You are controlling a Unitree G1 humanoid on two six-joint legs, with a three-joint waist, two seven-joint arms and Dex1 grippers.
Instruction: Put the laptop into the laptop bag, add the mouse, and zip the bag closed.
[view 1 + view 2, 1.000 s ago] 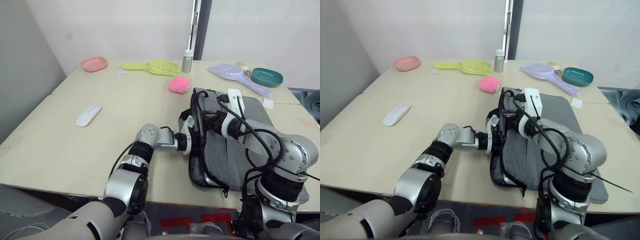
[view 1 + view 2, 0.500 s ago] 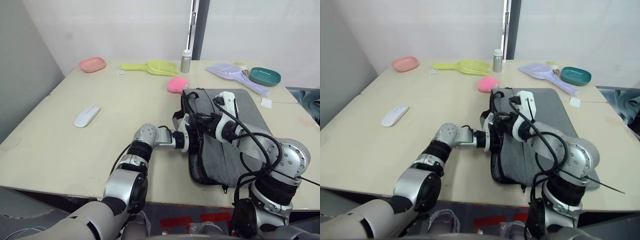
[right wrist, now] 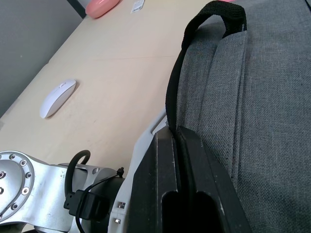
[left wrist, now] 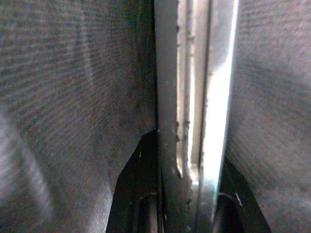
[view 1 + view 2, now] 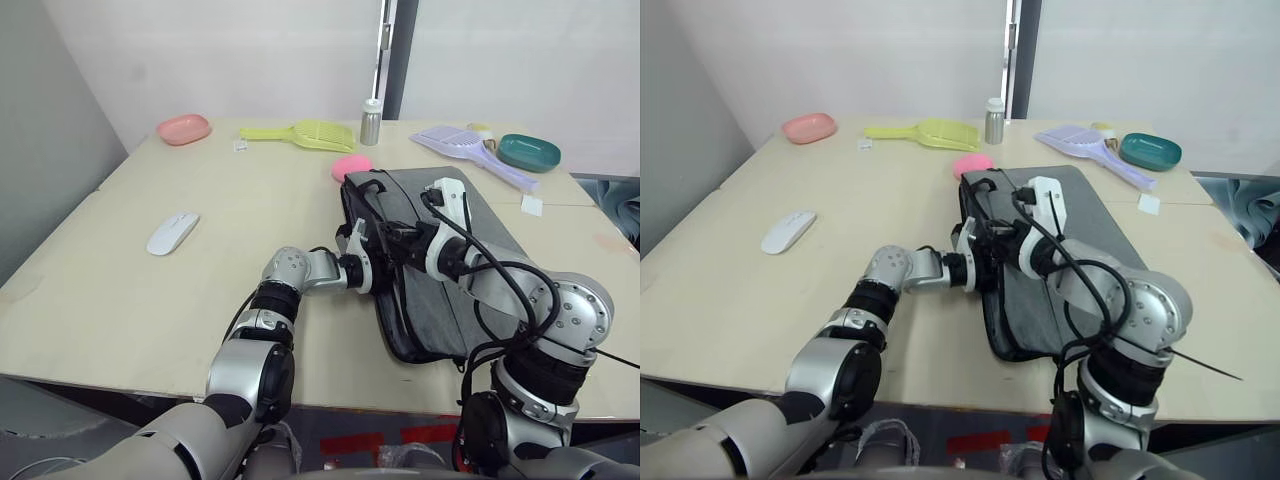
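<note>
- The bag [image 5: 440,270] lies flat on the worktop [image 5: 150,290], and both hands meet at its open long edge, the side facing the mouse.
- The left hand [image 5: 372,268] reaches in from the mouse's side and is pushed into the bag's mouth; its fingers [image 4: 146,194] sit on either side of the laptop's [image 4: 194,97] thin silver edge, grey fabric close on both sides. They look closed on that edge.
- The right hand [image 5: 395,243] comes from the other side, across the top of the bag, just beside the left hand. In its wrist view the two fingers [image 3: 167,184] are pressed together with the black strap [image 3: 194,48] running down into the pinch, so it is clamped on the handle.
- The laptop is inside the bag, between the fabric walls, right at the left hand's fingertips.
- The mouse [image 5: 173,233] rests on the worktop well apart from both hands, out beyond the left arm's elbow.
- A pink fluffy ball [image 5: 351,166] sits at the bag's far corner, past both hands.
- Farther beyond the hands, along the back of the worktop: a pink dish [image 5: 184,129], a yellow scoop [image 5: 305,132], a small metal bottle [image 5: 371,122], a lilac scoop [image 5: 470,150] and a green dish [image 5: 529,152].
</note>
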